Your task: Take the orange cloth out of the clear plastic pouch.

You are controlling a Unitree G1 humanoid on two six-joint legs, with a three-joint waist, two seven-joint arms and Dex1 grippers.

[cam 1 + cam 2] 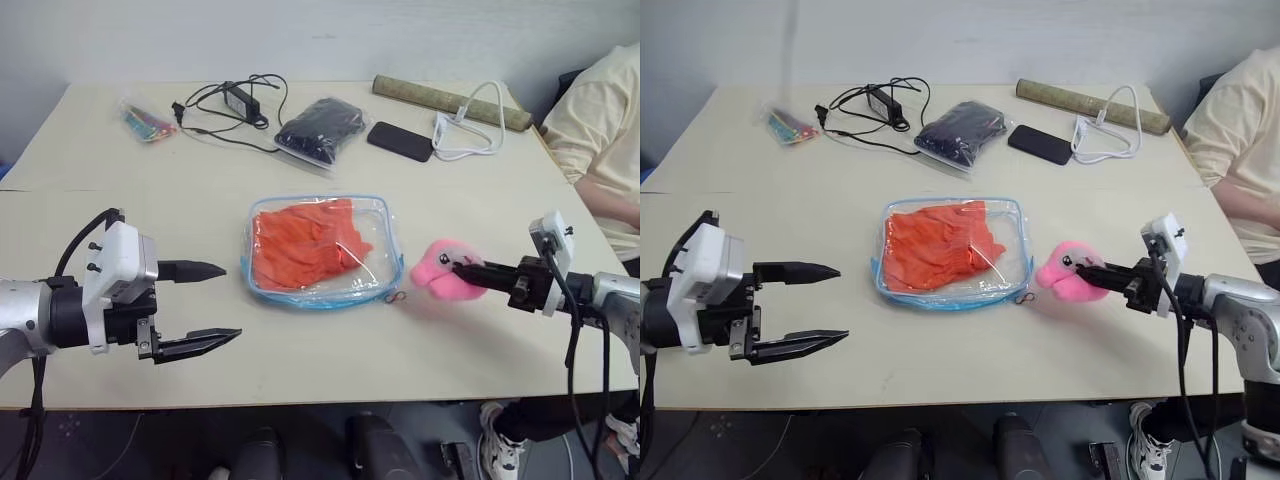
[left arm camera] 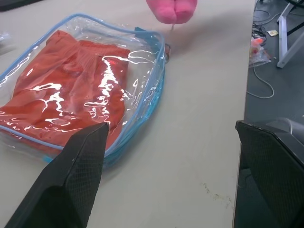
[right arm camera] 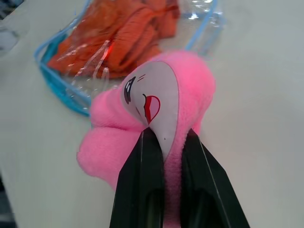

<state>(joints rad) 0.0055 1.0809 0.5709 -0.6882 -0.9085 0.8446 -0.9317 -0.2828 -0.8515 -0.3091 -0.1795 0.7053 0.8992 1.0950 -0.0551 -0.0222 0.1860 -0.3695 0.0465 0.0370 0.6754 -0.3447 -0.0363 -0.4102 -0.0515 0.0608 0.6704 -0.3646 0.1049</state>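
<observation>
My right gripper (image 3: 166,137) is clamped on the pink plush toy (image 1: 443,274), its two black fingers (image 3: 142,190) pinching a fold of the toy just below its printed face, and the toy sits at the right end of the clear plastic pouch (image 1: 322,250), close beside its corner. My left gripper (image 1: 200,307) hangs with its jaws spread wide and nothing between them, pointing toward the pouch from the left and well apart from it, out over the near part of the table (image 1: 130,210). The pouch lies flat in the middle of the table, its light blue trim running all the way round, and the orange cloth (image 1: 305,243) is inside it, wrinkled and bunched toward the left side, leaving a clear strip on the right. On the far side of the table lie a small bag of colourful items (image 1: 146,123), a black power adapter with its cable (image 1: 238,103), a clear bag of black stuff (image 1: 320,129), a black phone (image 1: 400,141), a coiled white cable (image 1: 468,130) and a long roll (image 1: 450,103). A person in a pale yellow sleeve (image 1: 600,130) sits at the far right.
</observation>
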